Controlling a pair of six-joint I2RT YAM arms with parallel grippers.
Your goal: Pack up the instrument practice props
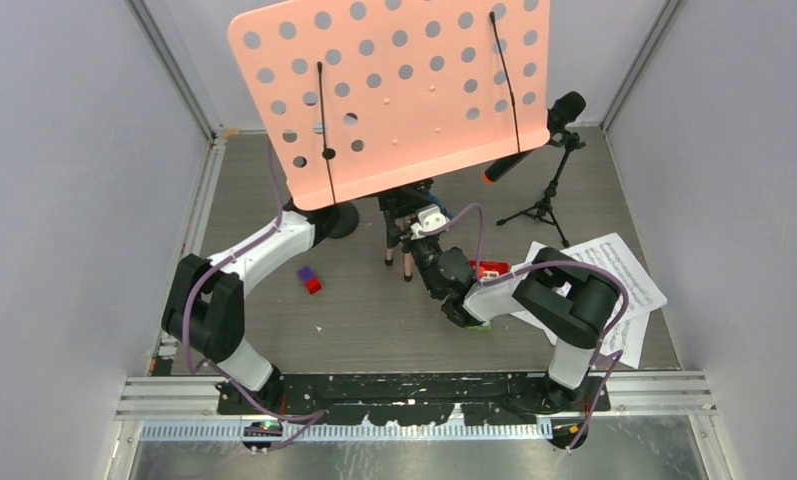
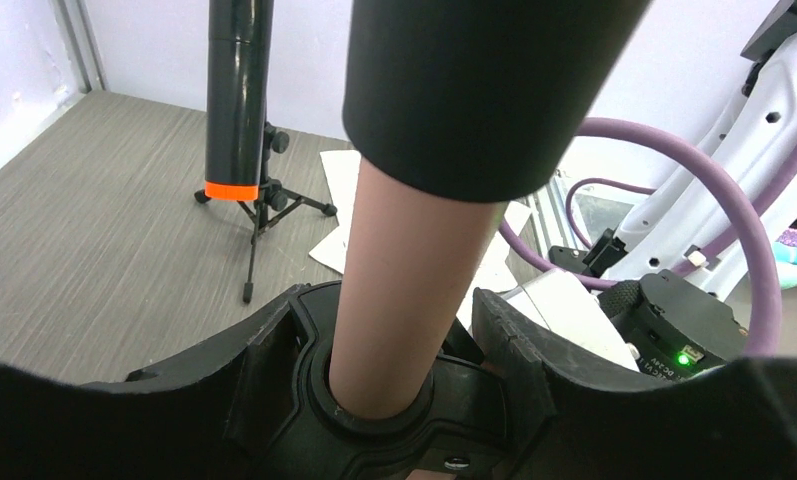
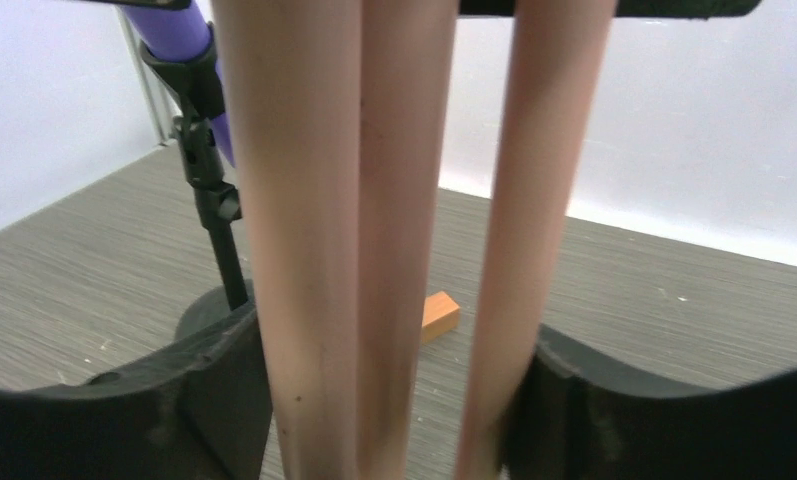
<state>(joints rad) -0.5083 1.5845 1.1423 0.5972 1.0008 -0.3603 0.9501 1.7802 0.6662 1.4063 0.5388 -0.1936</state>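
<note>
Folding the pink sheet-music holder [image 1: 404, 140] mid-table is where you stand: your left gripper [image 2: 394, 330] clamps its pole, your right gripper [image 3: 394, 390] pinches its legs; the orange-tipped microphone [image 1: 522, 150] and note sheets [image 1: 624, 265] sit unpacked.

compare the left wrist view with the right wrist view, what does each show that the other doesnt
Only left wrist: the single pink pole between the fingers of the left gripper, a black orange-banded microphone on a black tripod support, white printed note sheets, a purple cable.
Only right wrist: three pink legs close together between the fingers of the right gripper, a purple-headed microphone on a black upright support, a small orange brick.
Both: the grey wood-grain table and pink stand parts between the camera's own fingers.
</note>
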